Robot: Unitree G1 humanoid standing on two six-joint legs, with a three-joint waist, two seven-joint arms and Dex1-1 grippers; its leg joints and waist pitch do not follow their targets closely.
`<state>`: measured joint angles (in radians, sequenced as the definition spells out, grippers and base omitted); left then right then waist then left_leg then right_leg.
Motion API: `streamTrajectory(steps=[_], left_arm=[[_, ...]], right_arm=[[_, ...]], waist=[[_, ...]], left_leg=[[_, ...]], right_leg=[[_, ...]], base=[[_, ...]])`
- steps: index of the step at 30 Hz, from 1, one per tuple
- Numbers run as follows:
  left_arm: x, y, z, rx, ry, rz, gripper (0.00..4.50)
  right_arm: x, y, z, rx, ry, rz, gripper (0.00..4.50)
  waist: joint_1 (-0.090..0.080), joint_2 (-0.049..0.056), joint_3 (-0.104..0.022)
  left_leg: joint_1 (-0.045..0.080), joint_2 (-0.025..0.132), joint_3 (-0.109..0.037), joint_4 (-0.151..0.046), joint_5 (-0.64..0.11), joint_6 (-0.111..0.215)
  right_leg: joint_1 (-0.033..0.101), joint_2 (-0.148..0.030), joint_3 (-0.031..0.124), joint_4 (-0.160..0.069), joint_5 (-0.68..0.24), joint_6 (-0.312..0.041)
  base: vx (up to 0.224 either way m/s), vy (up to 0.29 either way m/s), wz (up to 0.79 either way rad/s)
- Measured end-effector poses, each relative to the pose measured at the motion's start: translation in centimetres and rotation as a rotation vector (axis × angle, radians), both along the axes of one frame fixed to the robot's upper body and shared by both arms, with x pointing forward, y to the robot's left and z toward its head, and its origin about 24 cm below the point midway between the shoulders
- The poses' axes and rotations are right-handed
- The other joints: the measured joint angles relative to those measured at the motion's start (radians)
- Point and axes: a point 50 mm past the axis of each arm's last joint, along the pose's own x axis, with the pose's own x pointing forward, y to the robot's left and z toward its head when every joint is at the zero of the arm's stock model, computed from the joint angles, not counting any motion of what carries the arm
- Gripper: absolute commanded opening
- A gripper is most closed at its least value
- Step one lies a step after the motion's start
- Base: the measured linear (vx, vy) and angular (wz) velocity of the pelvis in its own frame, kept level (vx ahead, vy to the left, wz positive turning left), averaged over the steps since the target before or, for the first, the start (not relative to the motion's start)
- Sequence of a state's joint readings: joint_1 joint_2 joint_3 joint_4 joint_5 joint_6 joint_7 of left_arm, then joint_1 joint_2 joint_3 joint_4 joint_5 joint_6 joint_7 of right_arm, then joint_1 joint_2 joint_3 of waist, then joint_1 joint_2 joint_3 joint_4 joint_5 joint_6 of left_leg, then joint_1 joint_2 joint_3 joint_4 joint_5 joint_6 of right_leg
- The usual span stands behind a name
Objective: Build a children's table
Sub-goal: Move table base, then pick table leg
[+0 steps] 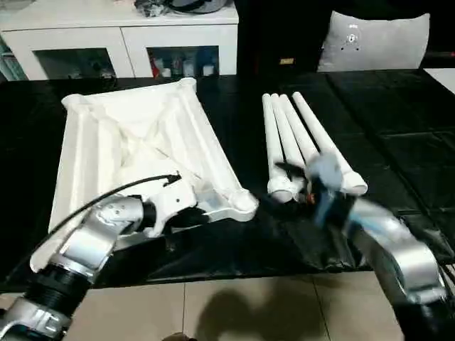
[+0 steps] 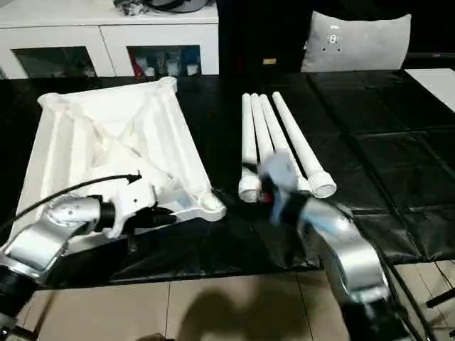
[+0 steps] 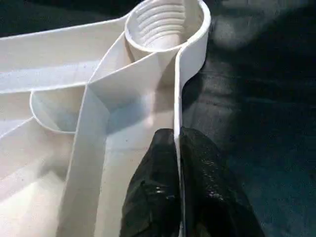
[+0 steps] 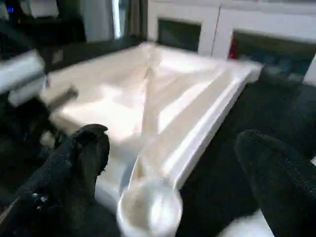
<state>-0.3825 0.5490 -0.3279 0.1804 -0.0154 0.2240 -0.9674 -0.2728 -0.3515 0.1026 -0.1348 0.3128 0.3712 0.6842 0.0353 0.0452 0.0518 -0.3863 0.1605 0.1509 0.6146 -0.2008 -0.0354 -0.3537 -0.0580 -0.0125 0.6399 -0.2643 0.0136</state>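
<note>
Both eye views look forward and down from the robot's head over the dark surface (image 1: 384, 142), sharing tabletop (image 1: 135, 135) and legs (image 1: 298, 135). Each wrist camera sits close along its fingers, both facing one corner socket (image 3: 165, 24).

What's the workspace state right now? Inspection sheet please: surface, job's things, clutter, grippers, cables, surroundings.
Surface: black mat on a table.
Job's things: tabletop lies ribbed underside up, corner sockets empty; four tube legs bundled side by side, right of it.
Clutter: nothing seen on the mat.
Grippers: left gripper shut on the tabletop's edge wall near a corner socket; right gripper open, blurred, near the legs' ends.
Cables: black cable along left forearm.
Surroundings: white cabinet with glass doors, grey cushion behind.
</note>
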Motion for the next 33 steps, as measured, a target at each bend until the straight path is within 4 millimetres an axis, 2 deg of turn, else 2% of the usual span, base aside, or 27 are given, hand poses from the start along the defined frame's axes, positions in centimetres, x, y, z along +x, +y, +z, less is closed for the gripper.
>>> streamTrajectory(steps=[2, 6, 9, 13, 16, 19, 23, 26, 33], left_arm=[[0.0, 0.0, 0.1, -0.003, -0.004, 0.007, 0.68], [-0.2, 0.2, 0.9, -0.039, -0.031, 0.035, 1.05], [-0.4, 0.3, 1.7, -0.066, -0.045, 0.047, 1.24], [-0.6, 0.8, 3.0, -0.110, -0.070, 0.084, 1.51], [-0.7, 0.7, 3.4, -0.134, -0.074, 0.086, 1.87], [-0.9, 0.5, 3.5, -0.145, -0.074, 0.081, 1.96], [-0.9, 0.6, 3.5, -0.135, -0.085, 0.093, 2.36], [-0.9, 0.7, 3.5, -0.127, -0.087, 0.099, 2.36], [-0.9, 0.8, 3.5, -0.118, -0.088, 0.104, 2.36]], right_arm=[[0.4, 0.4, 0.6, 0.008, -0.024, -0.011, 4.50], [2.8, 1.2, 1.8, -0.008, -0.076, -0.161, 4.50], [4.5, 1.4, 2.0, -0.021, -0.037, -0.289, 4.50], [6.8, 1.6, 1.7, -0.044, 0.120, -0.453, 4.50], [7.4, 1.6, 0.8, -0.085, 0.178, -0.497, 4.50], [8.2, 1.7, -0.4, -0.133, 0.236, -0.560, 4.50], [9.2, 2.2, -0.4, -0.169, 0.279, -0.597, 4.50], [10.0, 2.5, -0.3, -0.201, 0.320, -0.627, 4.50], [10.4, 3.0, -2.2, -0.199, 0.431, -0.646, 4.50]], waist=[[0.002, 0.000, 0.000], [0.000, 0.000, 0.000], [0.001, 0.002, 0.000], [0.004, 0.000, 0.000], [0.011, -0.002, 0.000], [0.011, -0.002, 0.000], [0.010, -0.002, 0.000], [0.009, -0.002, 0.000], [0.012, -0.002, 0.000]], left_leg=[[-0.001, 0.000, 0.000, -0.001, 0.000, 0.000], [-0.009, 0.000, 0.001, -0.001, 0.006, 0.002], [-0.008, 0.000, 0.001, -0.003, 0.007, -0.001], [-0.007, 0.000, 0.001, -0.010, 0.012, -0.009], [-0.007, 0.000, 0.001, -0.012, 0.013, -0.010], [-0.008, 0.000, 0.001, -0.012, 0.015, -0.012], [-0.008, 0.000, 0.001, -0.012, 0.015, -0.012], [-0.008, 0.000, 0.001, -0.013, 0.016, -0.015], [-0.010, 0.000, 0.001, -0.012, 0.017, -0.015]], right_leg=[[-0.001, 0.000, 0.000, 0.000, 0.000, 0.000], [-0.012, 0.000, 0.001, 0.005, 0.000, -0.001], [-0.013, 0.000, 0.001, 0.006, 0.001, -0.001], [-0.014, 0.000, 0.000, 0.006, 0.001, -0.002], [-0.015, 0.000, -0.001, 0.006, 0.001, -0.002], [-0.016, 0.000, -0.001, 0.006, 0.002, -0.002], [-0.018, 0.001, -0.001, 0.007, 0.002, -0.002], [-0.018, 0.001, -0.001, 0.007, 0.002, -0.002], [-0.019, 0.001, -0.001, 0.007, 0.002, -0.002]], base=[[0.000, 0.000, 0.00], [0.000, 0.000, 0.00], [0.000, 0.000, 0.00], [0.000, 0.000, 0.00], [0.000, 0.000, 0.00], [0.000, 0.000, 0.00], [0.000, 0.000, 0.00], [0.000, 0.000, 0.00], [0.000, 0.000, 0.00]])
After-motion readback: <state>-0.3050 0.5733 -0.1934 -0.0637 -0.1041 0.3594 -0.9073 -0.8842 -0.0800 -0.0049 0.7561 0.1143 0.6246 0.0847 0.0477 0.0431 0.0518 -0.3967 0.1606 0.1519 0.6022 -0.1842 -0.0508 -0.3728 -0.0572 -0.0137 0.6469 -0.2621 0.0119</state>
